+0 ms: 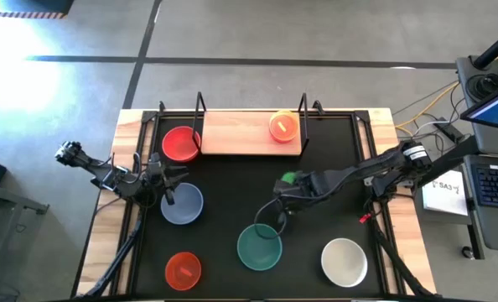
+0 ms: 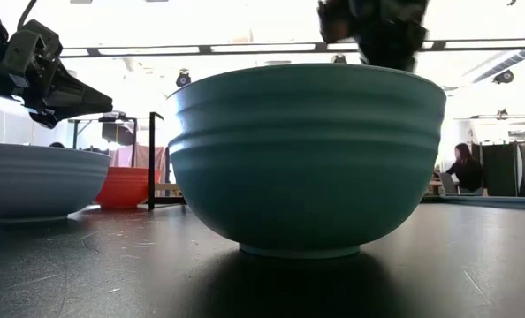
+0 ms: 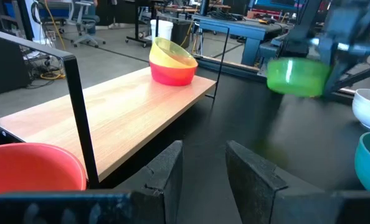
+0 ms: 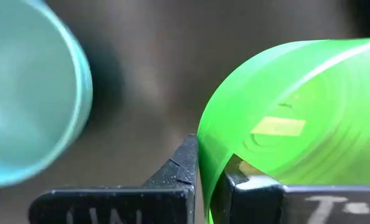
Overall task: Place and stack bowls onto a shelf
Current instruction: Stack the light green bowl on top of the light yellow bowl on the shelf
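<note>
The right end effector (image 4: 203, 177) grips the rim of the green bowl (image 4: 291, 124) and holds it above the black mat (image 1: 232, 210), near the teal bowl (image 1: 259, 247). The left end effector (image 3: 203, 168) is open above the blue-grey bowl (image 1: 182, 204). On the shelf (image 1: 241, 132) sits a yellow bowl (image 3: 171, 53) inside a red one.

A black mat (image 1: 232, 210) is covering the wooden table (image 1: 130, 126). The shelf (image 1: 241, 132) is standing along the far edge, carrying stacked yellow and orange-red bowls (image 1: 283, 126) at its right end. Red (image 1: 180, 143), blue-grey (image 1: 183, 204), orange-red (image 1: 183, 270), teal (image 1: 259, 247) and white (image 1: 344, 261) bowls are resting on the mat.
</note>
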You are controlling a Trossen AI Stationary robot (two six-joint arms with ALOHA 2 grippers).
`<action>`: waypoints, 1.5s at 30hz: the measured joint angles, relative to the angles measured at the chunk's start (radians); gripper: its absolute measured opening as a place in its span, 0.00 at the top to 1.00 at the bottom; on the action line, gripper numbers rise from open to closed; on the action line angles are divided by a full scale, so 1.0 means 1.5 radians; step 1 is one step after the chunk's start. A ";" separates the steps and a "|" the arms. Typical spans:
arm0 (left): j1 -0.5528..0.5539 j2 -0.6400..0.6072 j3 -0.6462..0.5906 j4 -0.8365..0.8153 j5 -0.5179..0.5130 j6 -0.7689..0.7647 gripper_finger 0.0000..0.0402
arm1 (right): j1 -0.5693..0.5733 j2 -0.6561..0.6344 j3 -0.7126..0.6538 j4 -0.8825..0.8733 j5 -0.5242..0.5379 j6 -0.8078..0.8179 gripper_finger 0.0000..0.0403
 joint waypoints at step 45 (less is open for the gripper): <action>0.000 0.000 0.000 0.000 0.000 0.000 0.74 | -0.360 0.003 -0.028 0.189 0.197 -0.362 0.98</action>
